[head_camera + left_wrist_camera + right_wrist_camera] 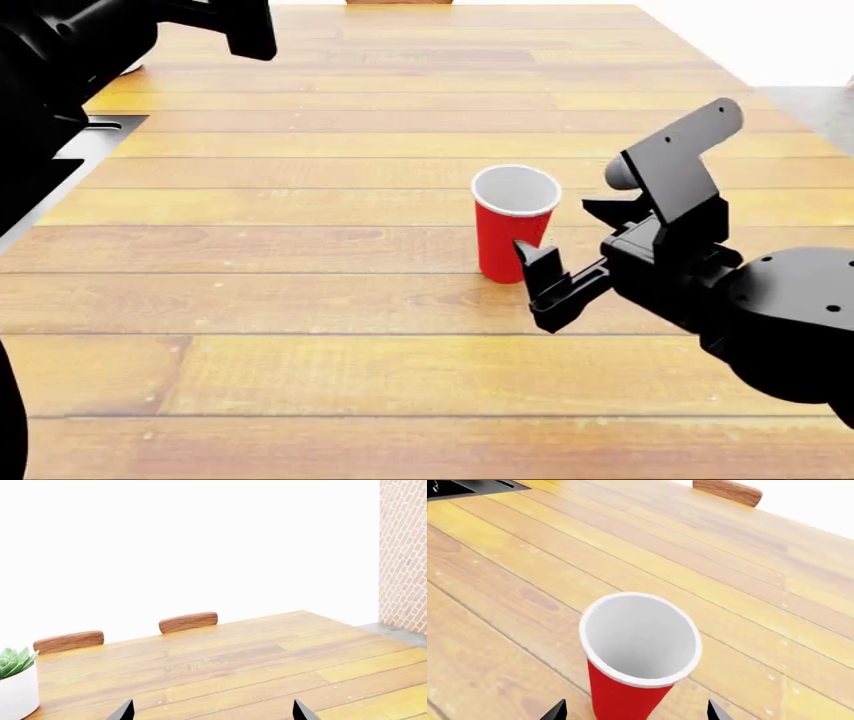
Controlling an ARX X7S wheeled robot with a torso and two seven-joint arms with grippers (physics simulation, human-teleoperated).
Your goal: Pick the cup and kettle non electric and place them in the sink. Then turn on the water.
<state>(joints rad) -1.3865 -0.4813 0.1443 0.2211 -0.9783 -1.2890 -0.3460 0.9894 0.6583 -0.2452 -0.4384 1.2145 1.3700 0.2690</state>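
The cup (514, 235) stands upright on the wooden tabletop (334, 300), mouth up, its white inside bare, roughly at the middle of the planks in the head view. The right claw (566, 262) sits just beside it on the right, jaws spread and level with the cup's lower half; one finger (541, 268) is close against the red wall, though whether it touches cannot be told. From the right wrist view the cup (639, 652) lies between the two dark fingertips (555, 711), neither closed on it.

Bare boards run all round the cup to the near, left and far sides. At the tabletop's left edge a dark corner of the sink (100, 127) shows, well apart from the cup. The left arm fills the upper left of the head view; its left claw (212, 711) is spread over bare planks, with a white plant pot (17, 692) near and two chair backs (188, 621) beyond the far edge. A brick wall (403, 555) rises to one side.
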